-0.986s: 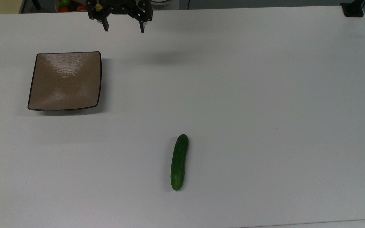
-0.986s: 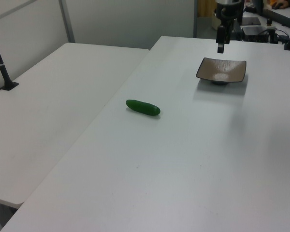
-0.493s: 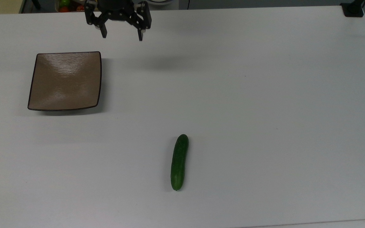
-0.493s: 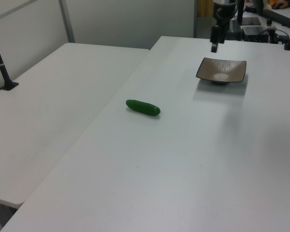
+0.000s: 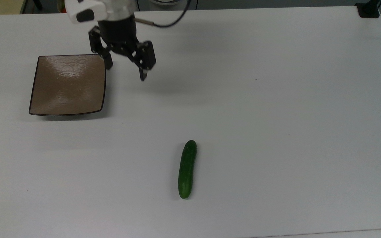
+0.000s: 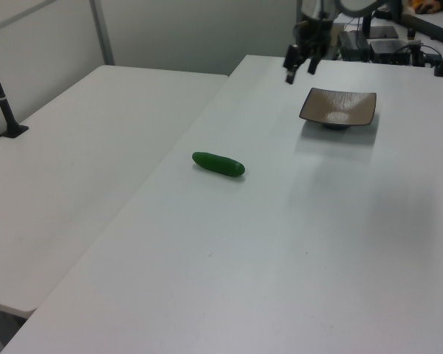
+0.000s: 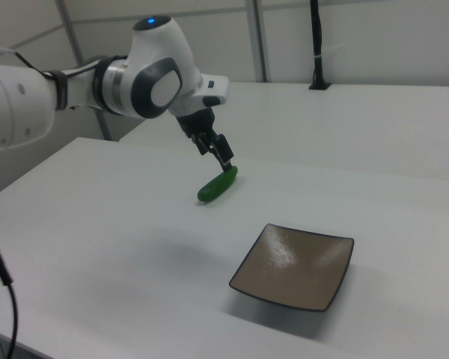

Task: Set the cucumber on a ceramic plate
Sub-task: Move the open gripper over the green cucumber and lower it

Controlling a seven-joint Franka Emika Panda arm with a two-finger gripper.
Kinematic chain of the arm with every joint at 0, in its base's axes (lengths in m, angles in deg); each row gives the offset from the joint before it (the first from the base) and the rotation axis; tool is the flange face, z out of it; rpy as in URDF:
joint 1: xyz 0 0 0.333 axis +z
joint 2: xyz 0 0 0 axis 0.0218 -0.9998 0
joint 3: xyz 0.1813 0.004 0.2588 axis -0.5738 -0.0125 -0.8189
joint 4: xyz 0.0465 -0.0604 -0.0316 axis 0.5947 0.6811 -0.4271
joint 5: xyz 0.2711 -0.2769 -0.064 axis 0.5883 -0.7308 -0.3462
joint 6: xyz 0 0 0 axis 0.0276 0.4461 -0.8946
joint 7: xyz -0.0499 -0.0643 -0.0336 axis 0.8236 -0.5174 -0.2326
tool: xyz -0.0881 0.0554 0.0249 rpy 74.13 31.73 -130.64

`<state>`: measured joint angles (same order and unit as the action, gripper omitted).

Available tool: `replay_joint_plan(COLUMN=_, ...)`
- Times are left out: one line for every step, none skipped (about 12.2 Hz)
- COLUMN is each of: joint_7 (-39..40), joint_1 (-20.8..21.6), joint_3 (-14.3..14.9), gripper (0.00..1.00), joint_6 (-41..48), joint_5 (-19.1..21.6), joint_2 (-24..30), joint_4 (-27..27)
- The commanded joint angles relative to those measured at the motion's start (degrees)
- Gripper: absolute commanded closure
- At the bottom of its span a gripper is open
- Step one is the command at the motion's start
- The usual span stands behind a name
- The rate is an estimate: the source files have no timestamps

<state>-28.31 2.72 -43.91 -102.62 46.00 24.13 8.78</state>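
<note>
From the top view, the gripper (image 5: 126,71) has come well forward from the far edge of the counter (image 5: 276,99) where it hung a second ago, and now hovers just beside the ceramic plate (image 5: 67,86), off the corner on the top view's right. Its jaws are spread wide and hold nothing. The cucumber (image 5: 187,169) lies where it lay before, lengthwise toward the camera, well apart from both the plate and the gripper, near the counter's front edge.

In the left view the gripper (image 6: 299,68) hangs in the air above the counter (image 6: 280,243), to the left view's left of the plate (image 6: 338,108), jaws parted and empty. The cucumber (image 6: 218,164) rests flat on the counter, nearer the camera, untouched.

In the right view the white arm (image 7: 75,86) reaches out over the counter (image 7: 97,247), and the gripper (image 7: 217,147) points down with the cucumber (image 7: 217,185) lying beyond it; the plate (image 7: 295,267) sits empty in front.

To my eye the arm has only begun its approach. Nothing is picked up yet, so the whole grasp and carry remain.
</note>
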Motion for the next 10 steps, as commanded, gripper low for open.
replay_joint_plan(joint_7=-8.5, joint_1=-0.1, joint_3=-4.1, gripper=0.0, joint_6=-3.5, joint_5=-1.3, joint_2=-9.0, joint_4=-8.6)
replay_joint_plan(joint_7=-9.1, joint_1=0.2, joint_3=-4.7, gripper=0.0, joint_6=-3.6, joint_5=-1.7, joint_2=-11.2, joint_4=-10.8)
replay_joint_plan(joint_7=-9.5, joint_1=1.0, joint_3=-4.7, gripper=0.0, joint_6=-3.7, joint_5=-1.9, joint_2=-13.6, joint_4=-13.4)
replay_joint_plan(joint_7=-9.8, joint_1=1.3, joint_3=-4.9, gripper=0.0, joint_6=-3.8, joint_5=-3.0, joint_2=-16.3, joint_4=-16.1)
replay_joint_plan(joint_7=-9.8, joint_1=1.6, joint_3=-5.4, gripper=0.0, joint_6=-3.9, joint_5=-3.9, joint_2=-18.4, joint_4=-17.7)
replay_joint_plan(joint_7=-9.8, joint_1=2.0, joint_3=-5.5, gripper=0.0, joint_6=-5.0, joint_5=-4.6, joint_2=-20.5, joint_4=-19.1)
replay_joint_plan(joint_7=-10.0, joint_1=2.8, joint_3=-5.5, gripper=0.0, joint_6=-8.2, joint_5=-5.7, joint_2=-22.3, joint_4=-19.3)
replay_joint_plan(joint_7=-10.1, joint_1=3.1, joint_3=-5.7, gripper=0.0, joint_6=-11.6, joint_5=-7.1, joint_2=-23.8, joint_4=-19.2)
replay_joint_plan(joint_7=-10.1, joint_1=3.6, joint_3=-6.0, gripper=0.0, joint_6=-13.6, joint_5=-8.2, joint_2=-25.8, joint_4=-19.5)
replay_joint_plan(joint_7=-10.1, joint_1=3.8, joint_3=-6.1, gripper=0.0, joint_6=-15.6, joint_5=-9.0, joint_2=-27.7, joint_4=-19.6)
